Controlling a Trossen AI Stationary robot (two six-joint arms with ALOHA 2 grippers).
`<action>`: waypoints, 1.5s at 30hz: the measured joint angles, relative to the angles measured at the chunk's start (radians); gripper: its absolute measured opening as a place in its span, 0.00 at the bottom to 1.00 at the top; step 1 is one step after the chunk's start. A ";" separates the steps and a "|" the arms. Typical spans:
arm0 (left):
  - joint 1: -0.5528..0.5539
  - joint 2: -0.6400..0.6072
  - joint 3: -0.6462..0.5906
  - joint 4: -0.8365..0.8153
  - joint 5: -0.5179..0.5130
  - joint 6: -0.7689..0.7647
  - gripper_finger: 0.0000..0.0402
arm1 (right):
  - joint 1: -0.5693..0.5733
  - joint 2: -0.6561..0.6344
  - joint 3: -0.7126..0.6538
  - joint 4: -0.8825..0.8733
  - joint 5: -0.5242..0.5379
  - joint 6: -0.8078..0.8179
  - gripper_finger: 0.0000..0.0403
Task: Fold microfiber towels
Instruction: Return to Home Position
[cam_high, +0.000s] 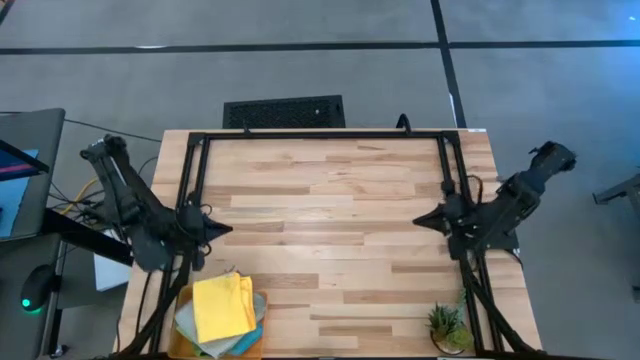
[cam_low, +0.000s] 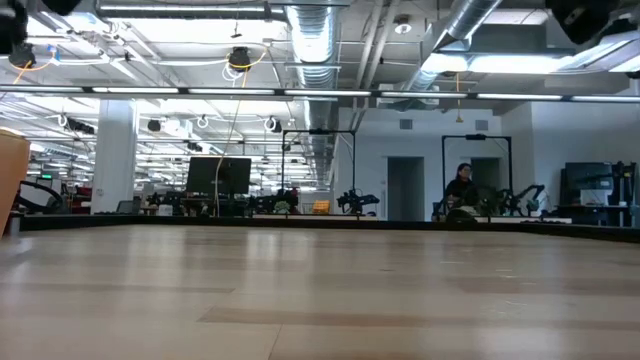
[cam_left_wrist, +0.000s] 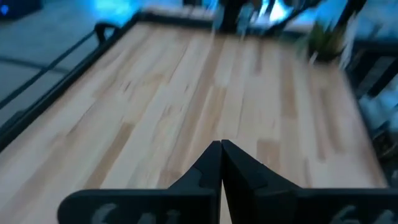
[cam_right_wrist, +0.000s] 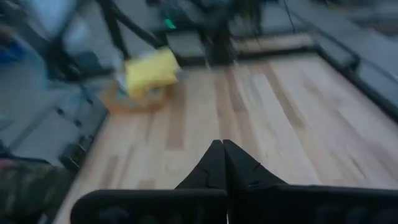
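Both arms are still moving at the desk's (cam_high: 330, 200) sides, left fingers (cam_left_wrist: 208, 167) and right fingers (cam_right_wrist: 214, 163) closed, empty. Folded microfiber towels (cam_high: 222, 306), yellow uppermost, lie in the orange tray (cam_right_wrist: 111, 102) near the left fingers. We judge only homing remains.

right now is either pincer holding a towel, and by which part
Nothing is held: left pincer and right pincer are shut and empty; the yellow towel lies on the pile.
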 joint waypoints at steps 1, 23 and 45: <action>0.008 -0.046 -0.039 0.068 -0.009 0.048 0.00 | 0.003 -0.032 -0.016 0.027 -0.002 -0.027 0.01; 0.353 -0.795 -0.555 0.736 0.297 0.876 0.00 | 0.009 -0.445 -0.316 0.386 -0.087 -0.435 0.03; 0.386 -0.810 -0.769 0.798 0.303 0.832 0.00 | 0.009 -0.582 -0.687 0.720 -0.101 -0.522 0.03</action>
